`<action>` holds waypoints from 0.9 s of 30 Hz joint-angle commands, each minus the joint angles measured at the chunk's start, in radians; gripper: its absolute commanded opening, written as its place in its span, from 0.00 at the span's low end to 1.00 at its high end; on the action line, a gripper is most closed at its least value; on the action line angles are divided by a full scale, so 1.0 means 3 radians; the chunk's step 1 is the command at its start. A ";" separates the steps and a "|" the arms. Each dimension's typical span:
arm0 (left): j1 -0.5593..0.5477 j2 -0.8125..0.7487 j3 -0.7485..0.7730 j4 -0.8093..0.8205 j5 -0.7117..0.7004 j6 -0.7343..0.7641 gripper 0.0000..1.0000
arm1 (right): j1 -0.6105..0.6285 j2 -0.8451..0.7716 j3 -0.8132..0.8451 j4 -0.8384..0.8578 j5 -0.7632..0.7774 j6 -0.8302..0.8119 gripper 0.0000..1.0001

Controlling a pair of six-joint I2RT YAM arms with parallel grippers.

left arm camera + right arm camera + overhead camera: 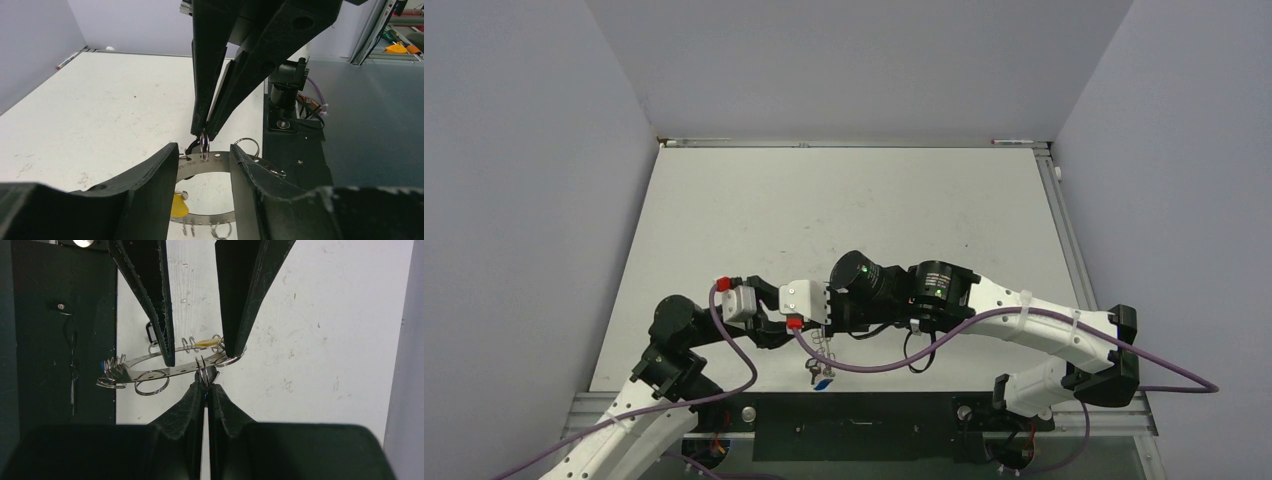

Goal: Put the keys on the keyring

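The keyring (pixel 205 166) is a flat silvery ring held above the table's near edge, with small wire loops (pixel 151 382) round its rim. My right gripper (pixel 206 384) is shut on one small wire loop (pixel 204 141) threaded through the rim. My left gripper (pixel 202 147) straddles the ring from the other side, its fingers (pixel 162 330) standing apart with the ring's band across the gap. Whether they press on it I cannot tell. A key with a yellow tag (pixel 178 206) hangs on the ring. In the top view, keys (pixel 817 372), one blue-tagged, dangle below both grippers.
The white table (pixel 844 200) stretches away behind the arms, closed in by grey walls. A black strip (pixel 854 425) runs along its near edge under the keyring. Purple cables (pixel 874 365) loop close beneath the grippers. A pen (pixel 1014 142) lies at the back edge.
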 commanded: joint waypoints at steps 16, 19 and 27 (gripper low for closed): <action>-0.0173 0.0149 0.0072 0.0214 0.0148 -0.0064 0.27 | 0.0107 -0.0124 0.0050 0.0210 -0.0015 -0.0041 0.05; -0.0178 0.0165 0.0076 0.0204 0.0144 -0.0057 0.23 | 0.0119 -0.0127 0.0054 0.0215 -0.0025 -0.0044 0.05; -0.0182 0.0207 0.0106 0.0146 0.0119 0.0001 0.15 | 0.0143 -0.0126 0.0064 0.0203 -0.0066 -0.0045 0.05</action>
